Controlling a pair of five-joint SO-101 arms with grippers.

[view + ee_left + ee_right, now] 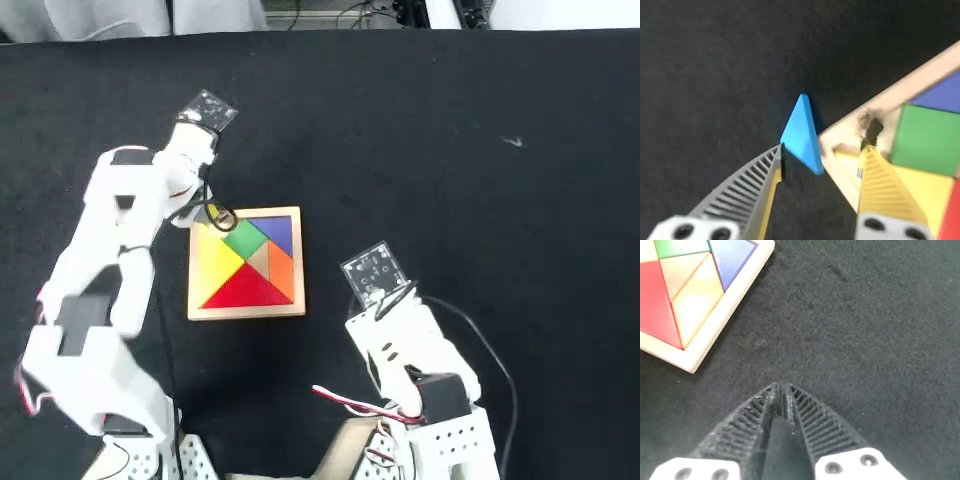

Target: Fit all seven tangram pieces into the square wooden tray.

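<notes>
My left end effector is spread wide and gripping nothing, straddling a corner of the tray. The light blue triangle sits right between my fingers. It is hard up by the tip of my grey finger, on the black counter just outside the tray's rim. I can't tell if it leans on that rim or only lies beside it.

My yellow finger is on the other side of the rim, over the inside of the tray, where a patch of bare wood shows at the corner. Just past that fingertip is the green square. The dark blue triangle is beyond it, and the yellow triangle runs alongside my finger. The red triangle is at the far edge.

Over to my right end effector: clenched tight, tips pressed together, nothing in them, hanging over open counter. The tray lies ahead and off to one side, well apart from the tips. Its nearest corner holds the orange piece, then the tan triangle.
</notes>
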